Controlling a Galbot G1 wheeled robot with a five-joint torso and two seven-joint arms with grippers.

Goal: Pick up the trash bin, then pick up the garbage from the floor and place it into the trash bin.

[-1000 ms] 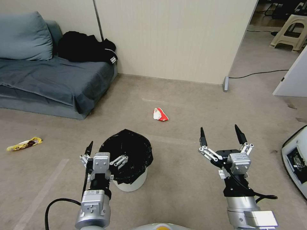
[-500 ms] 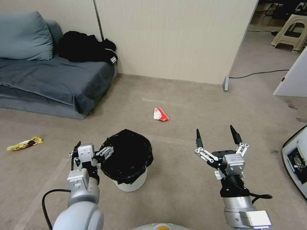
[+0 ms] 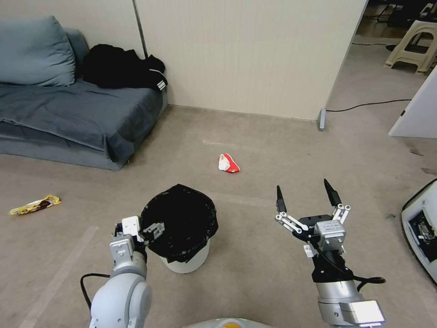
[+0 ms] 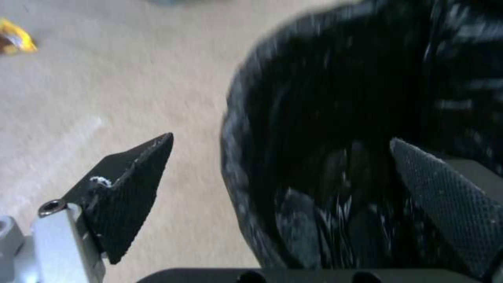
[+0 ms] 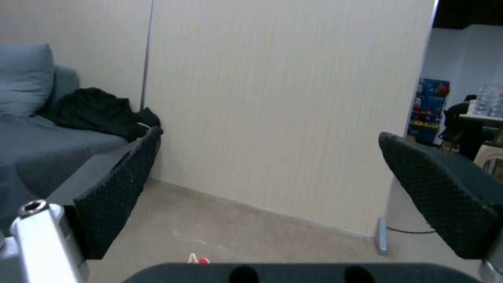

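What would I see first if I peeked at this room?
The trash bin with its black liner stands on the floor in front of the robot, and the open left gripper straddles its rim. The open right gripper hovers to the right. Beyond the bin lies a red-white packet, and a yellow wrapper lies far left.

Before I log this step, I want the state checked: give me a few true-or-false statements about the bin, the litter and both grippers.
1. The left gripper straddles the trash bin rim, fingers open. True.
2. The right gripper holds the red-white packet. False: it is open and empty, and the packet lies on the floor beyond the bin.
3. A yellow wrapper lies on the floor left of the bin. True.
4. The bin lies tipped on its side. False: it stands upright.
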